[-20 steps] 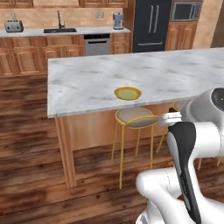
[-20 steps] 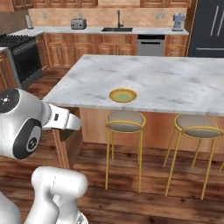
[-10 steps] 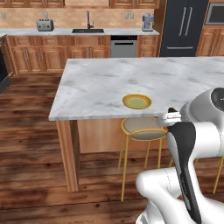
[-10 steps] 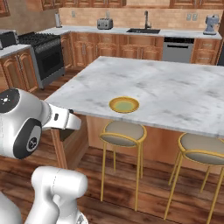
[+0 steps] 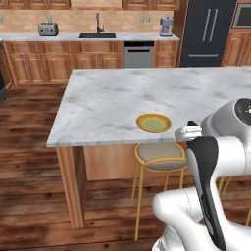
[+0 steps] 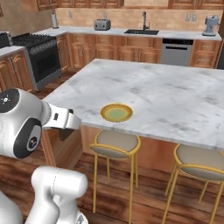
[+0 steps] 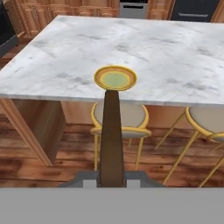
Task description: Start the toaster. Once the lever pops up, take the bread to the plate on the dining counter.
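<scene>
One thin brown toast slice (image 7: 111,140), edge-on, clamped between gripper (image 7: 111,178) jaws, short of white-grey marble dining counter (image 7: 175,57); round yellow-green plate (image 7: 115,78) near counter's front edge; silver toaster (image 6: 102,24) on far worktop.

Kitchen — stove (image 6: 43,59), sink (image 5: 97,35), marble island (image 5: 196,98).

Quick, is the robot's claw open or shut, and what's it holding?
Gripper: shut on the bread, held edge-on, pointing toward the plate.
</scene>
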